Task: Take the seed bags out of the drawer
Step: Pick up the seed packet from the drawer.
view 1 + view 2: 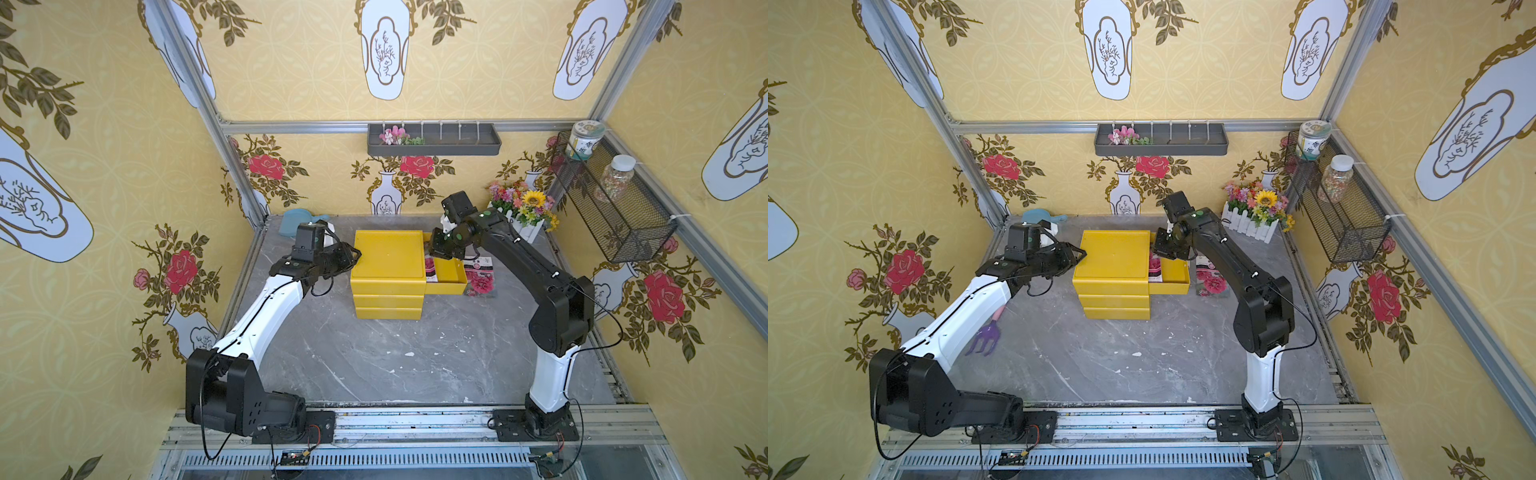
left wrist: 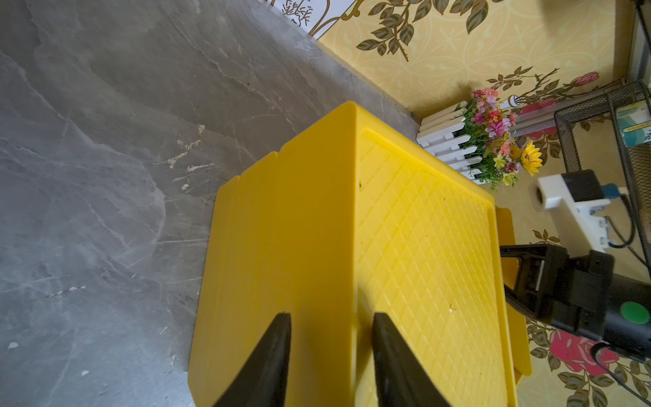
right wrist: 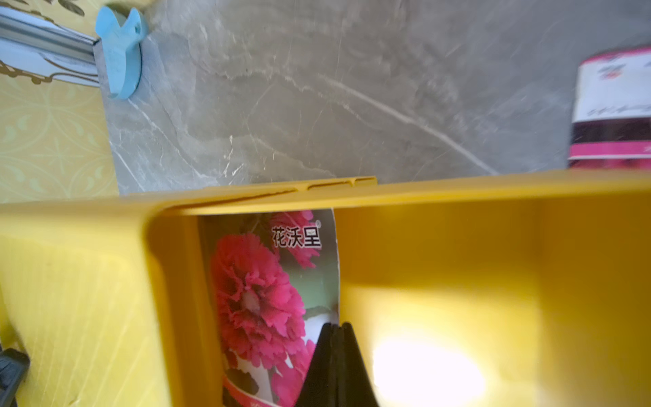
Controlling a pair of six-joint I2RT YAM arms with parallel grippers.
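A yellow three-drawer cabinet (image 1: 388,257) (image 1: 1115,253) (image 2: 422,229) stands mid-table, its top drawer (image 1: 449,286) (image 1: 1169,286) (image 3: 458,246) pulled out to the right. Inside lies a seed bag (image 1: 431,268) (image 1: 1155,266) (image 3: 260,292) with a pink-red flower photo. My right gripper (image 1: 434,254) (image 1: 1156,253) (image 3: 338,324) reaches down into the drawer, shut on that bag's edge. Another seed bag (image 1: 480,276) (image 1: 1212,280) (image 3: 613,112) lies on the table right of the drawer. My left gripper (image 1: 355,253) (image 1: 1081,253) (image 2: 331,317) is open, straddling the cabinet's top left edge.
Artificial flowers in a white picket fence (image 1: 521,208) stand at the back right. A blue scoop (image 1: 297,222) lies at the back left, a purple hand rake (image 1: 984,336) under my left arm. A wire basket (image 1: 611,199) with jars hangs on the right wall.
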